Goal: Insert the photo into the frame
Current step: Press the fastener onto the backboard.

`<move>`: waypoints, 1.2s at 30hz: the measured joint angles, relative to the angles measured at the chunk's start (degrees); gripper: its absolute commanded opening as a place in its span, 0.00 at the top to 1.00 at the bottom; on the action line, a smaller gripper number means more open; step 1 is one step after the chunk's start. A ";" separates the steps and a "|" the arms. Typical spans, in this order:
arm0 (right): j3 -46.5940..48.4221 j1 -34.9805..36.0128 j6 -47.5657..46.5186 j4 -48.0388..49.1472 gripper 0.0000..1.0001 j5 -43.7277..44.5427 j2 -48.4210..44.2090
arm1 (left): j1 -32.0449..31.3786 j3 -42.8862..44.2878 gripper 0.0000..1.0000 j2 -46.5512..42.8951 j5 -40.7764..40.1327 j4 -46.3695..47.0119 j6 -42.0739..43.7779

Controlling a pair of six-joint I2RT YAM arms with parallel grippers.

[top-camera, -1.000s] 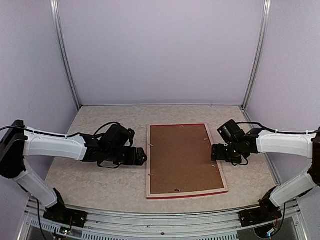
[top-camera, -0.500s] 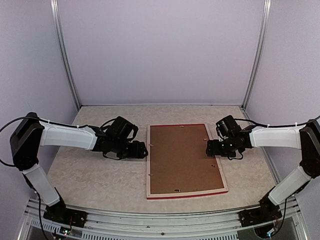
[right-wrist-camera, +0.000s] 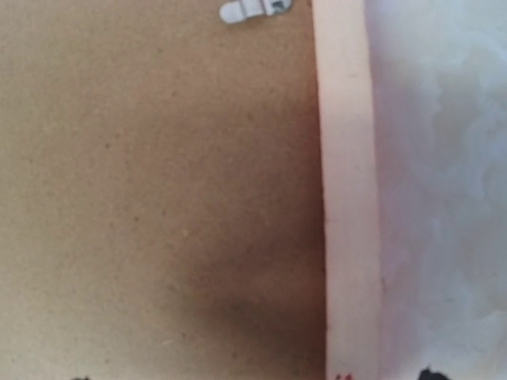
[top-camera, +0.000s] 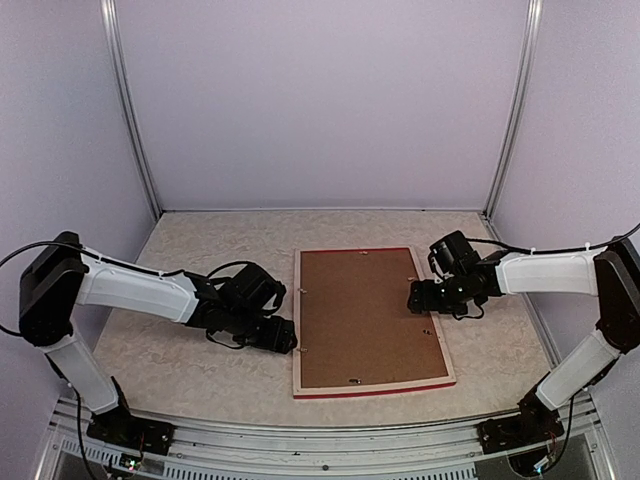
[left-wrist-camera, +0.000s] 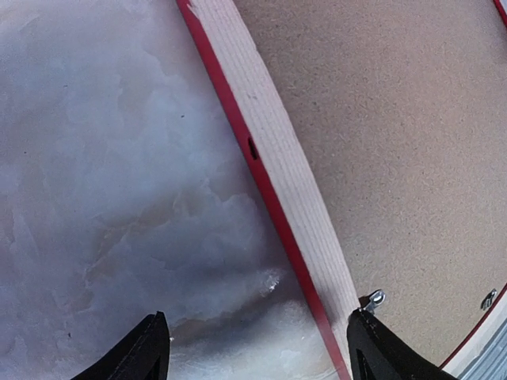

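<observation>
The frame (top-camera: 297, 300) lay face down in the middle of the table (top-camera: 200, 250), its long axis running from the near edge toward the back wall. Its pale wood rim and a thin red edge showed. A brown backing board (top-camera: 365, 320) filled its recess, and small metal clips (left-wrist-camera: 372, 299) sat along the inner edge. The photo showed in no view; whether it lay under the board could not be told.

The left claw (top-camera: 285, 337) hung low at the frame's left long side, in the nearer half. Its fingers (left-wrist-camera: 150, 352) stood wide apart and held nothing. In the left wrist view, one finger was over bare table and the other over the seam between rim (left-wrist-camera: 277, 166) and board, just beside a clip.

The right claw (top-camera: 415, 298) hung over the right long side, in the farther half, also spread wide and empty. A clip (right-wrist-camera: 253, 9) lay ahead of it.

Each arm was the nearer one to its own side. The left was probably better placed for the clip by its fingertip.
</observation>
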 measured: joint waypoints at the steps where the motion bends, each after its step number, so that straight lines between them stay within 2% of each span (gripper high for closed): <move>1: -0.04 0.00 0.04 0.07 0.11 -0.09 0.00 | 0.00 -0.02 0.24 0.00 -0.31 -0.07 0.00; 36: -5.14 -0.02 1.40 2.97 0.12 -1.60 -0.37 | -5.20 -0.42 0.25 0.85 -3.21 0.35 -0.85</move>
